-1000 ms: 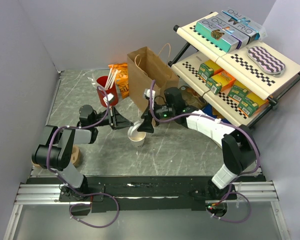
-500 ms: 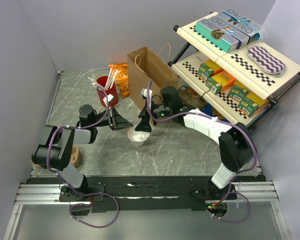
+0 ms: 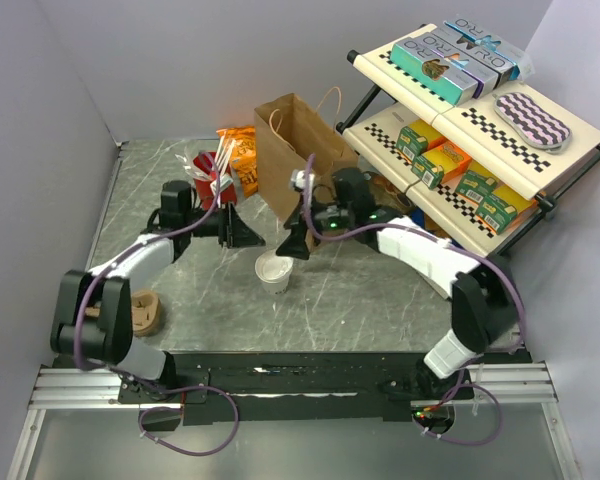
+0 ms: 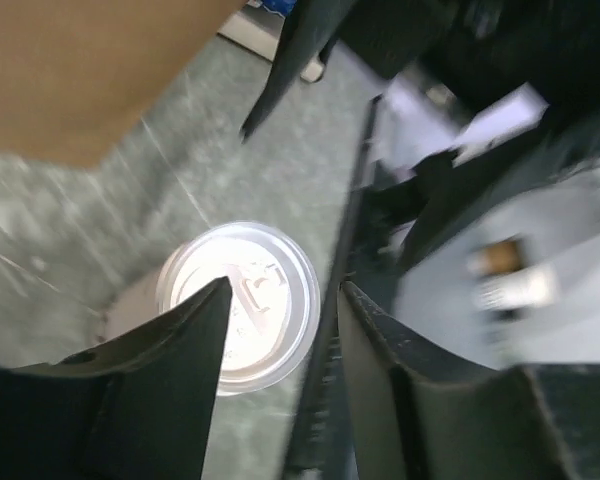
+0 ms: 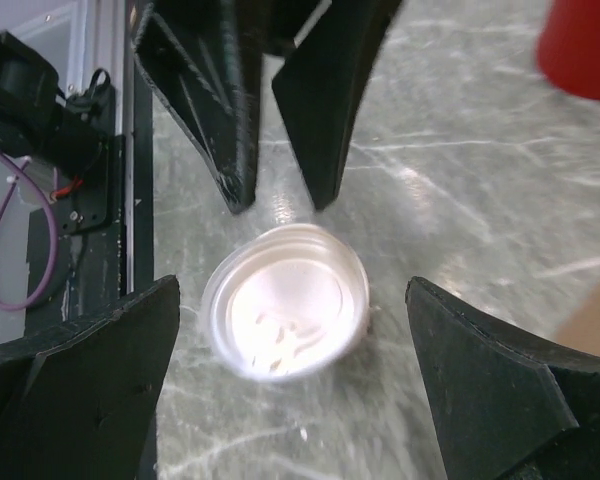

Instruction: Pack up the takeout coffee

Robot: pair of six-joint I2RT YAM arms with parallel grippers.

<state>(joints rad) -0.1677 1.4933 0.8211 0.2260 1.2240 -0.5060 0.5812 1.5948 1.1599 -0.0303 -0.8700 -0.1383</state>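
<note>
The takeout coffee, a small white cup with a white lid, stands upright on the grey marble table in front of the brown paper bag. My left gripper hovers just left of and above it, open, with nothing between its fingers. In the left wrist view the lid shows beyond the left finger. My right gripper hangs wide open above the cup's right side. The right wrist view has the cup centred under my right gripper, clear of both fingers.
A red cup with white sticks and an orange snack bag stand behind the left arm. A brown pulp carrier lies near the left base. A tilted shelf rack with boxes fills the right side.
My left gripper has opened and stayed almost in place, off the cup. The cup stays on the table. My right gripper has shifted slightly above it, still open.
</note>
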